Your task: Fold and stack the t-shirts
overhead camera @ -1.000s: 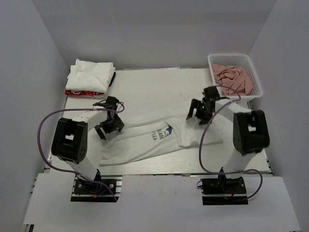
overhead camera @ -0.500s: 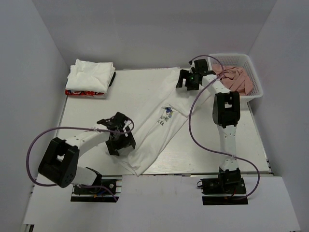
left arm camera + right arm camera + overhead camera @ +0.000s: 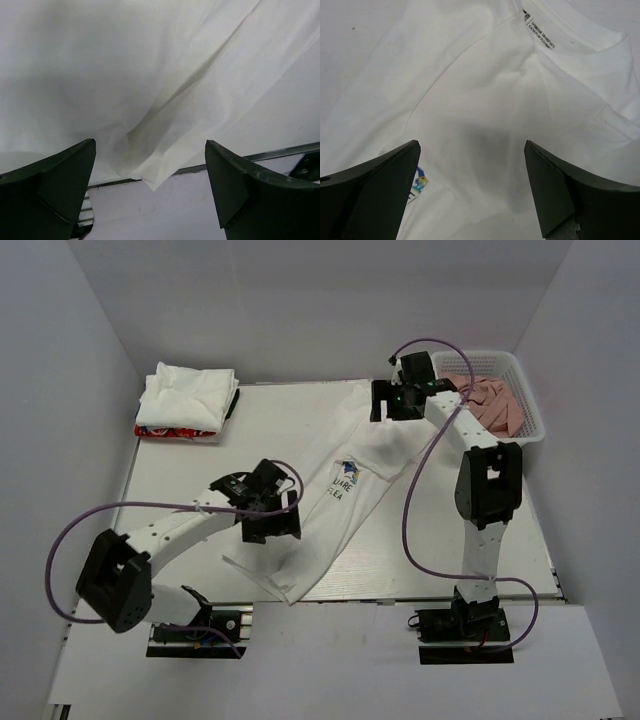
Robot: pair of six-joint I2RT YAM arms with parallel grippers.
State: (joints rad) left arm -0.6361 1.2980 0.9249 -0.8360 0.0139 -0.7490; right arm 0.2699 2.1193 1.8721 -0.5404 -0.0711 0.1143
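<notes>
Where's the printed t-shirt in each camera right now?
Top external: the t-shirt lies stretched diagonally, near-left to far-right.
Left wrist: the t-shirt fills the upper picture.
Right wrist: the t-shirt fills the picture, neck label top right.
Shared landmark: the chest print, lower left in right wrist; absent from left wrist.

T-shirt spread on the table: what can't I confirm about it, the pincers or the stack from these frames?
- Top view: lettering on the t-shirt is only partly readable.
- Right wrist view: the neck label is too small; the print is cut off by a finger of the right pincer.
- Top view: the left pincer hides the cloth beneath it.
- Top view: the folded stack shows mostly its top; layer count unclear.
</notes>
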